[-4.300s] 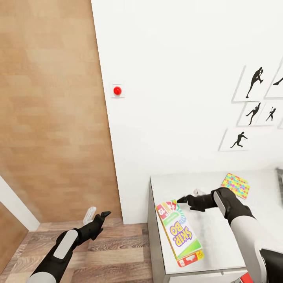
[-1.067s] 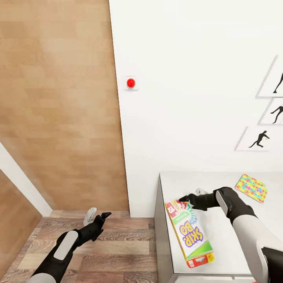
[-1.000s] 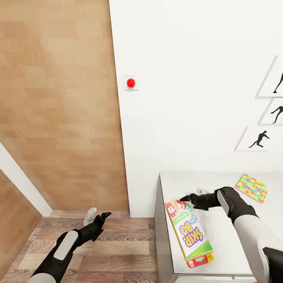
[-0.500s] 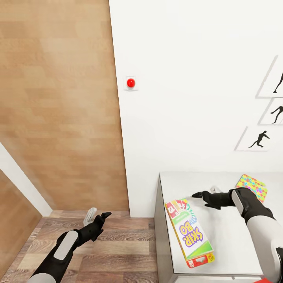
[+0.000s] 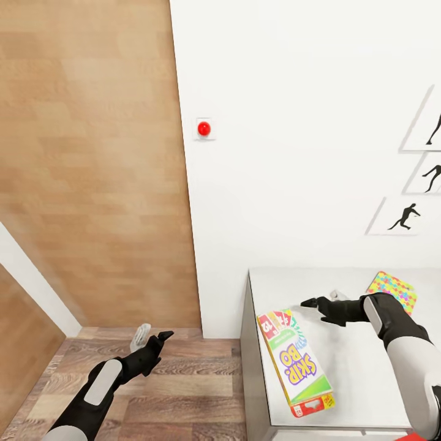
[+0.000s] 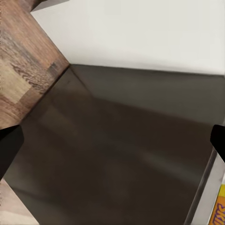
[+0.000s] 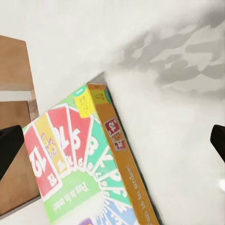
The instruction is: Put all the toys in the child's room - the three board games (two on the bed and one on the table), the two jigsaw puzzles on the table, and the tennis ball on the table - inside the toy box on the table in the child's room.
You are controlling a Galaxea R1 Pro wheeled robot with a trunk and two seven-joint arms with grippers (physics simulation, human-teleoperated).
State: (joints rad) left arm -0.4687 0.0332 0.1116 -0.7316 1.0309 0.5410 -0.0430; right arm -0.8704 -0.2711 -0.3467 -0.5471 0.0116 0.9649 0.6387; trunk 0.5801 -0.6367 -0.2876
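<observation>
A Skip-Bo board game box [image 5: 295, 362] lies flat on the white table [image 5: 361, 361], along its left edge. A flat box with a bright multicoloured pattern [image 5: 392, 292] rests near the far right of the table. My right gripper [image 5: 319, 299] hovers open and empty just past the far end of the Skip-Bo box, slightly to its right. In the right wrist view the box's card-fan end [image 7: 89, 168] lies between the spread fingertips [image 7: 9, 145]. My left gripper [image 5: 154, 334] hangs open over the wooden floor, left of the table.
The table's dark side panel [image 6: 122, 150] faces my left gripper, with wooden floor [image 5: 184, 386] between us. A white wall [image 5: 294, 153] stands behind the table, with a red button [image 5: 204, 129] and silhouette pictures [image 5: 404, 217]. A wood-panelled wall [image 5: 92, 165] stands at the left.
My right gripper has drawn back to the right, away from the far end of the Skip-Bo box. The box and my left arm have stayed put. Earlier the camera turned left.
</observation>
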